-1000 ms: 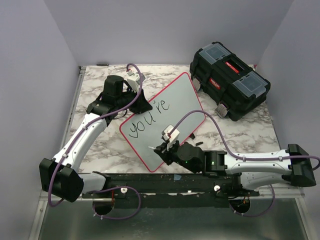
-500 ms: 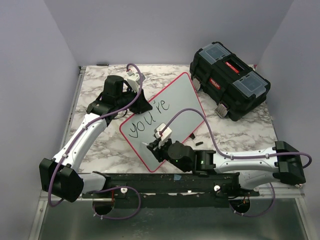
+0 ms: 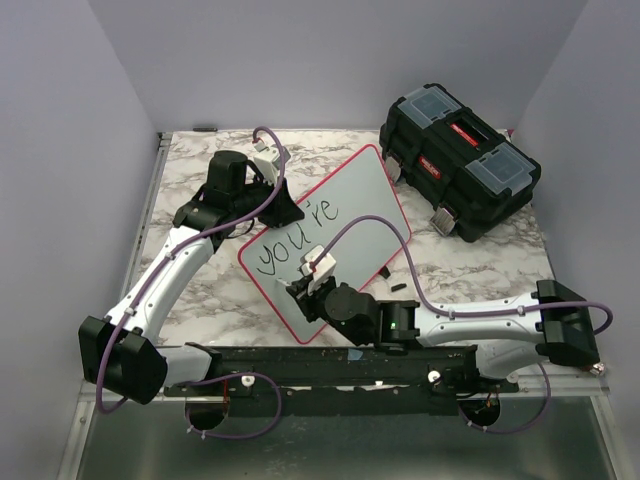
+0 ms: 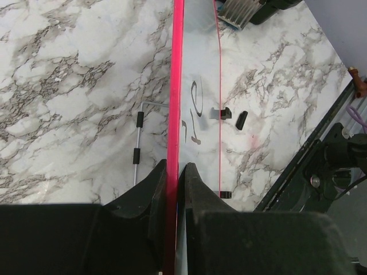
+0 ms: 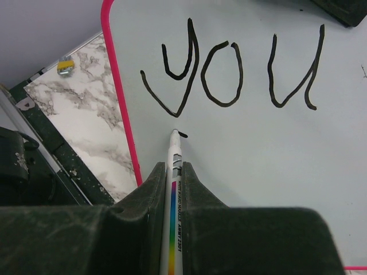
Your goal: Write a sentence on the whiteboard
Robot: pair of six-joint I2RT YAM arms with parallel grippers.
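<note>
Right wrist view: my right fingers (image 5: 150, 189) are clamped on the marker (image 5: 174, 166), its tip touching the whiteboard (image 5: 258, 172) just below the "y" of the sentence (image 5: 229, 71), which reads "you're" so far. My left fingers (image 4: 152, 189) pinch the board's pink rim, mid-bench (image 3: 490, 270).

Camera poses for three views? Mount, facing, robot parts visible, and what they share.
Top external: fixed above and behind the arms, looking down at table, whiteboard and toolbox; left arm and right arm show.
Left wrist: on that wrist, looking along the whiteboard's red edge clamped in the left gripper.
Right wrist: on that wrist, looking down the marker in the right gripper at the writing.
Shared: all three see the whiteboard.
</note>
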